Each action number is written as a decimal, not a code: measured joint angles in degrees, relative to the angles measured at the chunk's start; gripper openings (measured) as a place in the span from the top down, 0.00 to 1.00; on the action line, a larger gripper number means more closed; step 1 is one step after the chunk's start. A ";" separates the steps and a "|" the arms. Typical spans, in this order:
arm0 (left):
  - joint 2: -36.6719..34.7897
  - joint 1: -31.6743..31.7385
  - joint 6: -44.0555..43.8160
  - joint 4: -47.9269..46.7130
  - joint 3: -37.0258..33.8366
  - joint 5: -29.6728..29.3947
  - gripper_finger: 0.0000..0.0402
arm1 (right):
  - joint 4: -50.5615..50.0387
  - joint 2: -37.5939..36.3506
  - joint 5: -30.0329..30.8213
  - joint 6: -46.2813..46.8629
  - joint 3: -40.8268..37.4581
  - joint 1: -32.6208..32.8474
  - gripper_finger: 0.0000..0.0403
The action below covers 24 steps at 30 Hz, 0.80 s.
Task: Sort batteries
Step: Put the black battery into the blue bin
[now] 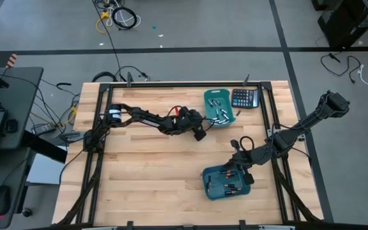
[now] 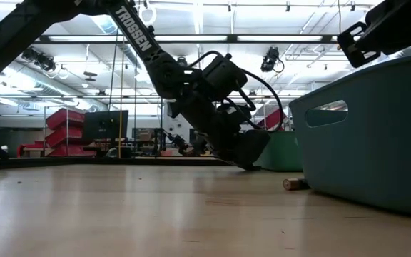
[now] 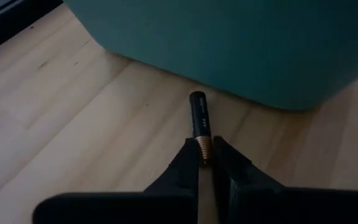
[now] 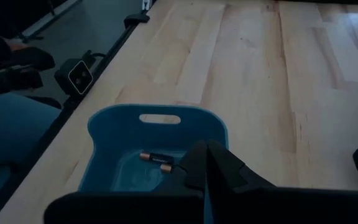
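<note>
**Left end effector shut at a black cell beside the far bin**

My left end effector [image 3: 205, 163] is shut and empty at the copper-coloured end of a black cylindrical battery [image 3: 200, 121] lying flat on the tabletop [image 3: 73, 124]. Its long axis runs straight away from my fingers, toward the smooth teal bin [image 3: 241, 43] at twelve o'clock of me.

My right end effector [image 4: 205, 163], fingers together and empty, hangs over the near teal bin [image 4: 104, 124], a rounded plastic tub with a slot handle. A black-and-copper battery [image 4: 157, 159] lies crosswise inside.

The tabletop is pale wood planking; a black calculator [image 1: 245, 98] sits at three o'clock of the far bin.
</note>
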 joint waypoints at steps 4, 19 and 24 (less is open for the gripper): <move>-1.67 -0.27 -0.89 -3.28 -0.10 -0.12 0.96 | 0.85 0.00 0.00 -0.02 0.00 0.00 0.99; -7.63 -1.67 -0.80 -11.13 -0.25 -2.08 0.96 | 2.48 -0.02 3.46 -0.58 0.00 -0.13 1.00; -9.48 -2.33 -0.89 -13.98 -0.23 -2.40 0.96 | 2.21 -0.05 5.06 -1.04 0.01 -0.17 1.00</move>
